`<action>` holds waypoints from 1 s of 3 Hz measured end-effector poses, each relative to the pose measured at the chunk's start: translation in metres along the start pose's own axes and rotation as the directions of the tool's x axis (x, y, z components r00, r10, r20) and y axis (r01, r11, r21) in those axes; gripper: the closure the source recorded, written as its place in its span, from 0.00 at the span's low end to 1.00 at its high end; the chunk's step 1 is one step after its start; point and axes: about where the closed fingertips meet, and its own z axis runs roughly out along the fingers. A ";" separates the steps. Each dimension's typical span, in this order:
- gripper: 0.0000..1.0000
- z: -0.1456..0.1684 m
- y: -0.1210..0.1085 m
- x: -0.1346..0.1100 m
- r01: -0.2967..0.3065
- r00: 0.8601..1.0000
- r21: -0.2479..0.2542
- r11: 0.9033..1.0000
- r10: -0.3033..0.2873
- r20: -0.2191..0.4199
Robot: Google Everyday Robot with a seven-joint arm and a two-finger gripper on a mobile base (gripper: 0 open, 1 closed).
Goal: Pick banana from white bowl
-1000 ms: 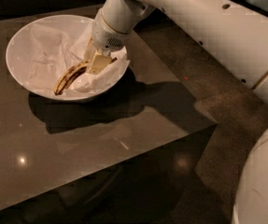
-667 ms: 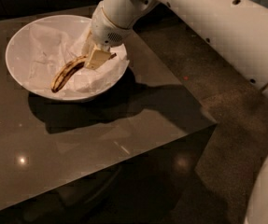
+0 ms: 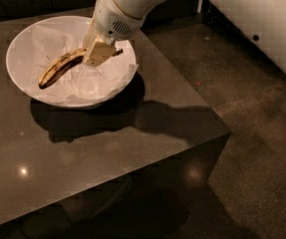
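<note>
The banana (image 3: 60, 68), dull yellow with dark brown streaks, hangs slanted above the white bowl (image 3: 16, 59), over the crumpled white paper (image 3: 95, 81). My gripper (image 3: 98, 54) reaches down from the upper middle over the right half of the bowl. It is shut on the banana's stem end, and a pale finger covers that part. The dark stem tip shows just right of the finger. The banana's free tip points lower left toward the bowl's rim.
The bowl stands at the far left of a dark glossy table (image 3: 112, 143), whose right corner (image 3: 227, 131) drops to a dark speckled floor (image 3: 252, 158). My white arm and body (image 3: 262, 29) fill the upper right.
The banana has swung flatter and shifted left and up above the bowl with the gripper on its stem end. The arm has moved a little up and left.
</note>
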 end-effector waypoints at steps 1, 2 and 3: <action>1.00 0.000 0.000 0.000 0.003 1.000 -0.001 1.000 -0.003 0.001; 1.00 -0.021 0.025 -0.013 -0.023 1.000 0.047 0.999 0.022 0.008; 1.00 -0.053 0.063 -0.026 -0.078 0.997 0.130 0.988 0.079 -0.007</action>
